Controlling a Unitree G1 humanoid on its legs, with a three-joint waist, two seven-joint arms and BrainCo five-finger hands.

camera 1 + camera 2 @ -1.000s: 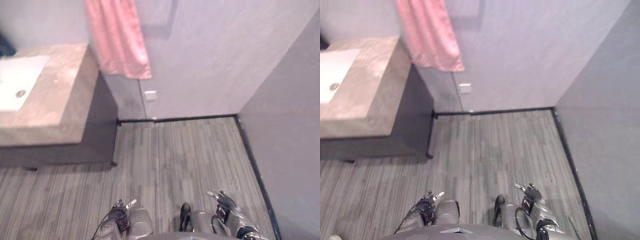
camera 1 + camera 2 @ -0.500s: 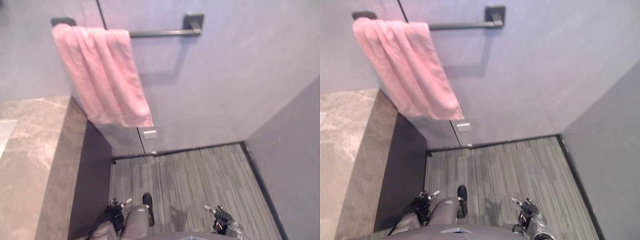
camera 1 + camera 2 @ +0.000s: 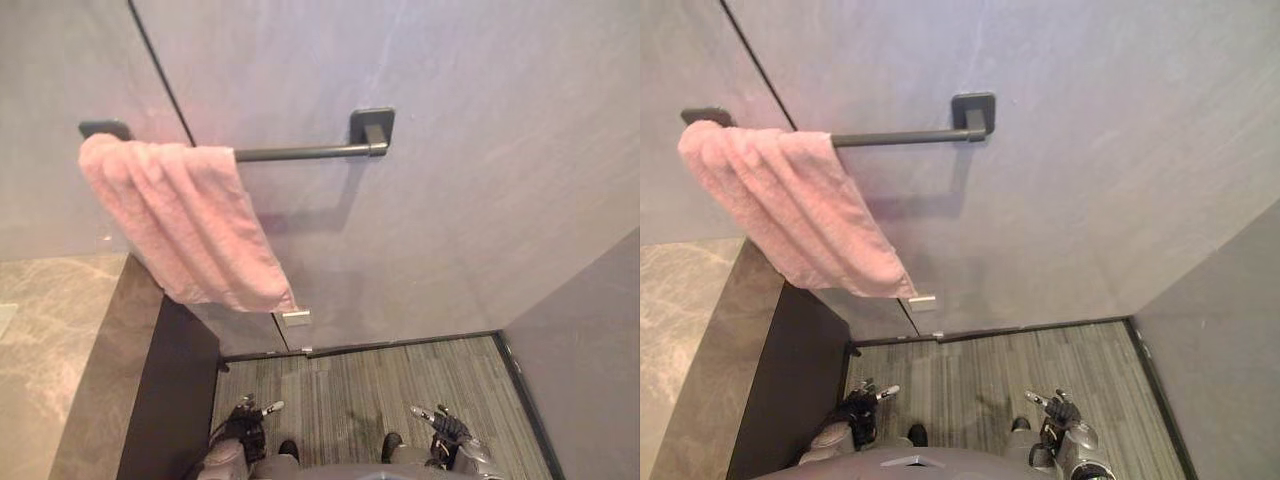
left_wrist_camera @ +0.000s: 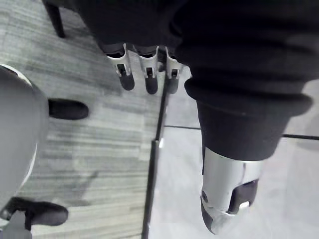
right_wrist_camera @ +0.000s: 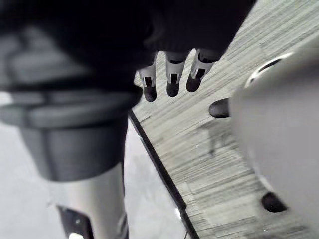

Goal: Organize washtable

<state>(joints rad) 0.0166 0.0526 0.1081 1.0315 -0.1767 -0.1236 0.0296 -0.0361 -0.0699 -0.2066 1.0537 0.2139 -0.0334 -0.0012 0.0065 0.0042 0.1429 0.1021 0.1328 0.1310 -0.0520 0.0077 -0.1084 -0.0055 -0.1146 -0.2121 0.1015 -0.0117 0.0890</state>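
Left hand [image 3: 245, 425] and right hand [image 3: 445, 428] hang low, fingers loosely spread, empty. Washtable [image 3: 60, 350] sits at my left, with the pink towel [image 3: 185, 225] bunched on the rail [image 3: 300, 152] above it. Probably the towel's next. I'd face it squarely and raise the right arm.
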